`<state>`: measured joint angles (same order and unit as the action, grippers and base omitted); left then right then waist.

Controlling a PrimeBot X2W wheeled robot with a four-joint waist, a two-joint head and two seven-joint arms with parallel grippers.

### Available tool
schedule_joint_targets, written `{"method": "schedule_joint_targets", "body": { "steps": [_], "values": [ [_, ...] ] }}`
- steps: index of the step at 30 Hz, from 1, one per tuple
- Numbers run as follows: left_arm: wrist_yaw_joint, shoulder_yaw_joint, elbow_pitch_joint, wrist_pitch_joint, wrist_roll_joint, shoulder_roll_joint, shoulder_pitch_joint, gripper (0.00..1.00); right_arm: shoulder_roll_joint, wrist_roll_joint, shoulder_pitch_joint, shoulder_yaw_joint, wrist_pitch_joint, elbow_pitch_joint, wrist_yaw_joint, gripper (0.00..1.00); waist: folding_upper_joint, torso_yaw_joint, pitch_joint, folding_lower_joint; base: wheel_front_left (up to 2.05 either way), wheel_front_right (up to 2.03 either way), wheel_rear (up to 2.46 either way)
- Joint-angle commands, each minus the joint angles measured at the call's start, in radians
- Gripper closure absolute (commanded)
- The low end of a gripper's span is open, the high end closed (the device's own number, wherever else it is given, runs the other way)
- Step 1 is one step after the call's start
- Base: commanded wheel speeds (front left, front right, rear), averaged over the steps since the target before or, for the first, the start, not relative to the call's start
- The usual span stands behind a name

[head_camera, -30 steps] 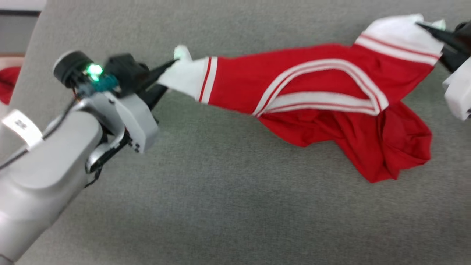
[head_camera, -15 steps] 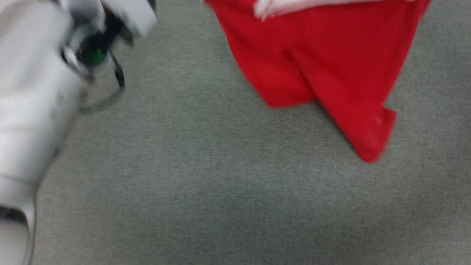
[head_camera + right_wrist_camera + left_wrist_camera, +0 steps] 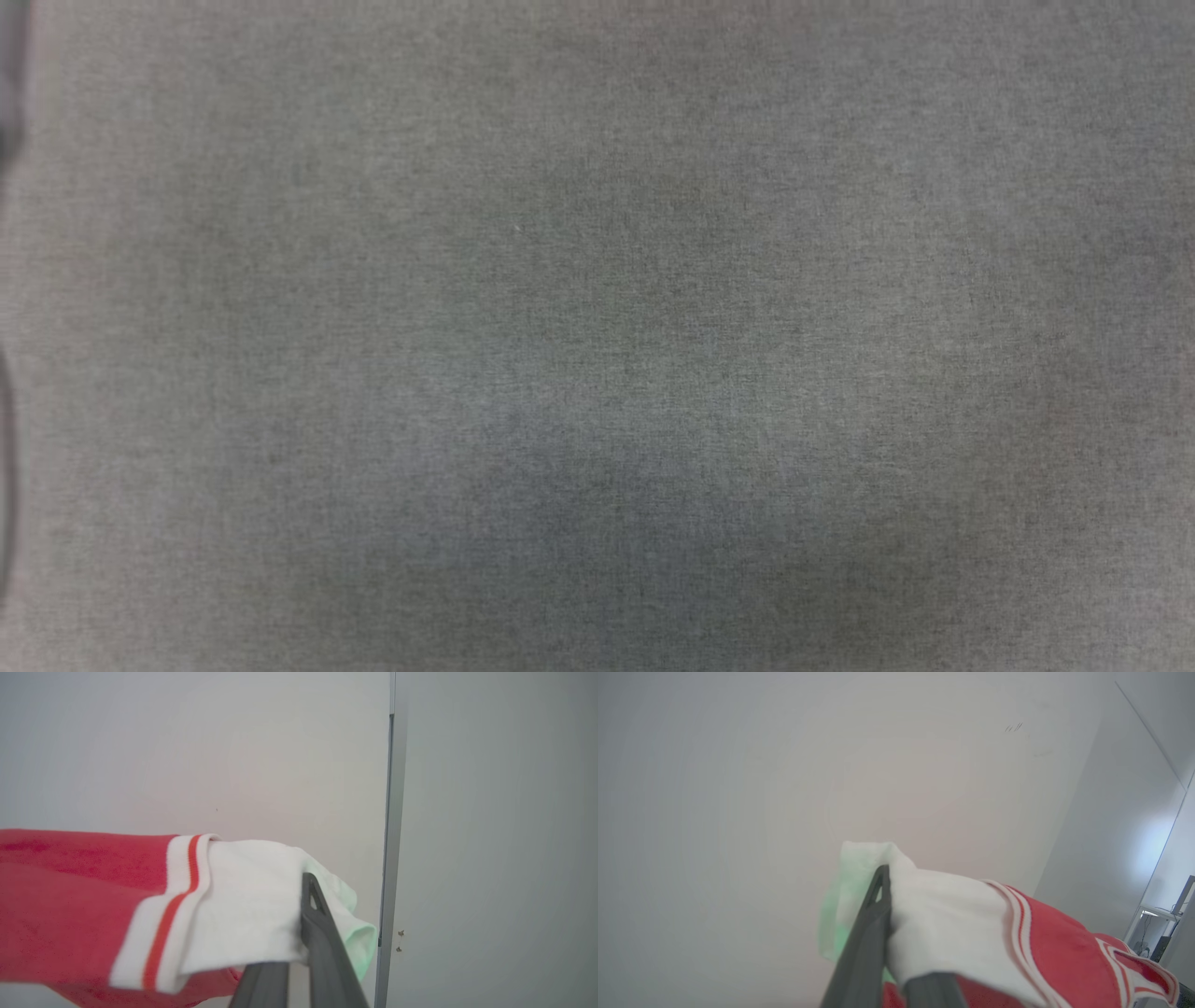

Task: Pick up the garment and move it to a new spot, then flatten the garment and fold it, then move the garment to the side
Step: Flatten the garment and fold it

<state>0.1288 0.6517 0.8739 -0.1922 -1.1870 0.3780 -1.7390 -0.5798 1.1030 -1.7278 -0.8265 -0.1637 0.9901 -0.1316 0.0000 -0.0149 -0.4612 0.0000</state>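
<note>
Garment (image 3: 957, 933), gripped at both white ends: your left gripper (image 3: 888, 891) is clamped on one end, your right gripper (image 3: 302, 898) on the other (image 3: 243, 905). Red body trails away from each. Your head view shows grey fabric (image 3: 597, 336).

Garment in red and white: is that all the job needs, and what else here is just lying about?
Job: garment; left gripper, shut on one white end; right gripper, shut on another.
Just there: grey surface; pale wall; grey strip.
</note>
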Motion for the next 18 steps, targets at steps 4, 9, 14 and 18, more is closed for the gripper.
{"method": "schedule_joint_targets", "body": {
  "steps": [4, 9, 14, 18],
  "values": [
    [0.002, 0.07, -0.092, 0.069, -0.057, 0.038, 0.188, 1.0, -0.051, 0.034, 0.154, -0.056, 0.039, -0.079, 0.002, 1.0, 0.0, -0.014, 0.029, 0.0, 0.0, 0.0, 0.0],
    [0.002, 0.12, -0.231, 0.092, -0.143, 0.091, 0.453, 1.0, -0.137, 0.083, 0.346, -0.104, 0.056, -0.212, 0.002, 1.0, 0.0, -0.018, 0.049, 0.0, 0.0, 0.0, 0.0],
    [0.002, 0.123, -0.351, 0.055, -0.21, 0.135, 0.657, 1.0, -0.206, 0.146, 0.504, -0.107, 0.039, -0.337, 0.002, 1.0, 0.0, -0.028, 0.072, 0.0, 0.0, 0.0, 0.0],
    [-0.005, 0.141, -0.455, 0.006, -0.228, 0.187, 0.86, 1.0, -0.264, 0.18, 0.65, -0.116, 0.008, -0.436, 0.002, 1.0, 0.0, -0.021, 0.097, 0.0, 0.0, 0.0, 0.0]
  ]
}}
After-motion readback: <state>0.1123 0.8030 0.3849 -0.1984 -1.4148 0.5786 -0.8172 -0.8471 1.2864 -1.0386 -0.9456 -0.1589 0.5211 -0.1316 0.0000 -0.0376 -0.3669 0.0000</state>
